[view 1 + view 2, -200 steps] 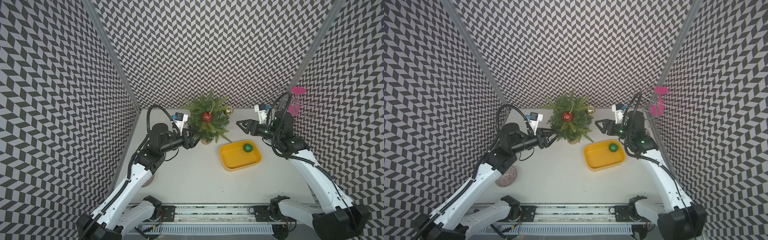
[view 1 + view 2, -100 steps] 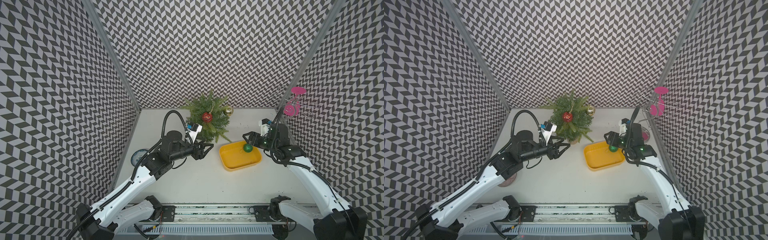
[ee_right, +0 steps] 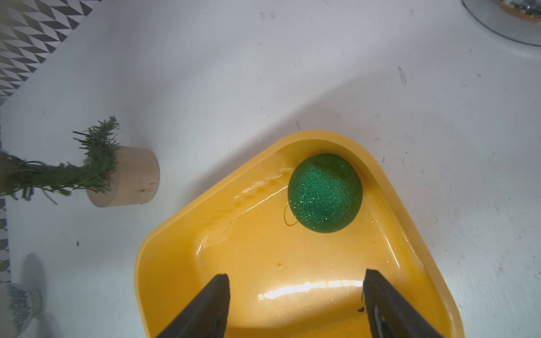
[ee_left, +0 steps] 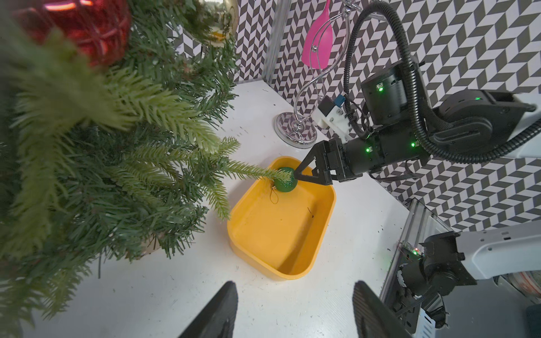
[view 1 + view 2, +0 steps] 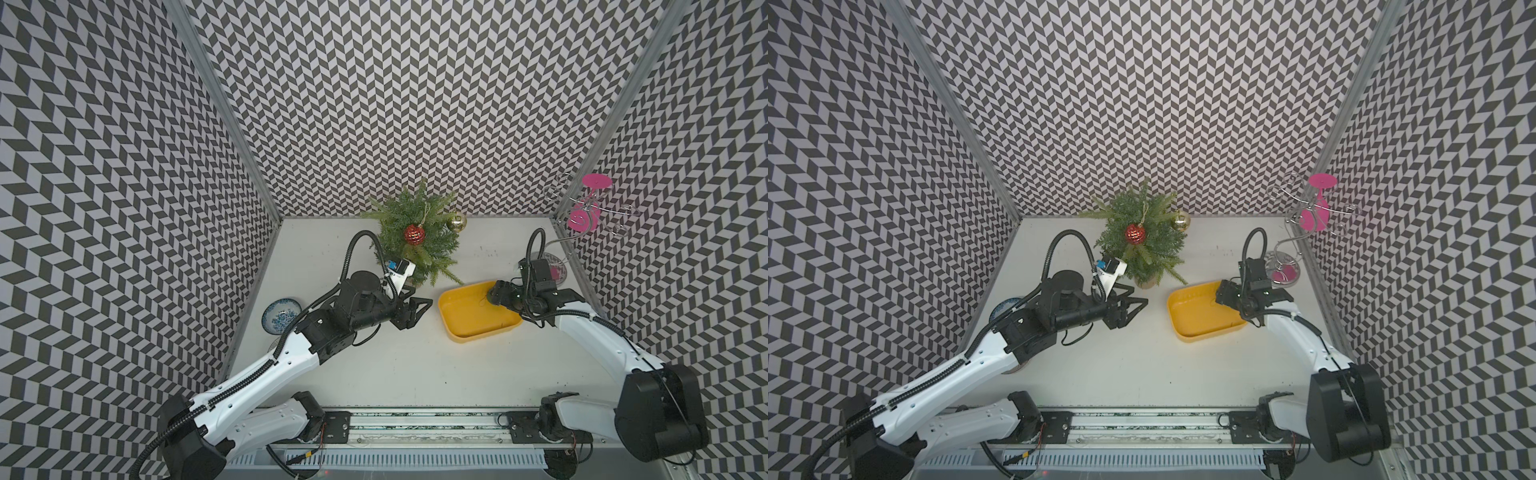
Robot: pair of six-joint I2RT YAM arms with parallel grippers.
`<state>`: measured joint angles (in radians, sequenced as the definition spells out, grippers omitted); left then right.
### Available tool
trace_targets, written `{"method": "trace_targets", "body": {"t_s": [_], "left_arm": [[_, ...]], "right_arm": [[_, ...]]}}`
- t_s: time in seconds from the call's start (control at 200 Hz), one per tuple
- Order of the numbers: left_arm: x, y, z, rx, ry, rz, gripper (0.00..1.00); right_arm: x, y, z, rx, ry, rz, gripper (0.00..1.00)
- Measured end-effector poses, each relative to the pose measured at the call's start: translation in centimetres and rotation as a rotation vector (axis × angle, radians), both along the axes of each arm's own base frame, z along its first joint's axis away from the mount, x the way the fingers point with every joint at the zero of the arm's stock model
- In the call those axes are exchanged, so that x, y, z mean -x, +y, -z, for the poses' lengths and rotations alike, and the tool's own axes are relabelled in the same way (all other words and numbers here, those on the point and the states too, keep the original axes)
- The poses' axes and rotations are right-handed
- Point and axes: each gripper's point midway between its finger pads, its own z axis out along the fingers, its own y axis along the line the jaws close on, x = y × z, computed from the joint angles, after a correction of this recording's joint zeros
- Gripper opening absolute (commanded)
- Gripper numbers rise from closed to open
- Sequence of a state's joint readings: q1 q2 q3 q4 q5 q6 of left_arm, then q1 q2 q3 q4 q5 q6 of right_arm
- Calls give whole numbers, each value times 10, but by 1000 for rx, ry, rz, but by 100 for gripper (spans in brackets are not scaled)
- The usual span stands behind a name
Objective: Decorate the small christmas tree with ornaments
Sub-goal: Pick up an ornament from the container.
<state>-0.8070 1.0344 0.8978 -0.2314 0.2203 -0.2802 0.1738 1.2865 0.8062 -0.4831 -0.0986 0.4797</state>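
The small christmas tree (image 5: pixel 417 245) stands at the back of the table, with a red ornament (image 5: pixel 414 234) and a gold ornament (image 5: pixel 456 221) hanging on it. A green glittery ornament (image 3: pixel 325 193) lies in the far corner of a yellow tray (image 3: pixel 263 248); my right arm hides it in both top views. My right gripper (image 3: pixel 295 275) is open low over the tray, with the green ball just ahead of its fingertips and not between them. My left gripper (image 5: pixel 422 309) is open and empty above the table, between the tree's wooden stump (image 3: pixel 134 178) and the tray (image 5: pixel 482 337).
A silver wire rack with pink glasses (image 5: pixel 586 208) stands in the back right corner, its round base (image 4: pixel 295 131) just behind my right wrist. A blue patterned bowl (image 5: pixel 281 314) sits by the left wall. Patterned walls close in three sides.
My left arm swung from the tree's left side forward to the tray's left. My right arm came down from the back right into the tray, and its jaws opened wider.
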Motion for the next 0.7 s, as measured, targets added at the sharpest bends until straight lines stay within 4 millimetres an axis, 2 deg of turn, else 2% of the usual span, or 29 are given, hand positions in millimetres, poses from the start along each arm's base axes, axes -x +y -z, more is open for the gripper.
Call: {"method": "trace_targets", "body": {"t_s": [0.701], "left_arm": [[-5, -5, 15, -35, 20, -3, 64]], "right_arm": [[-30, -6, 52, 43, 71, 74, 72]]}}
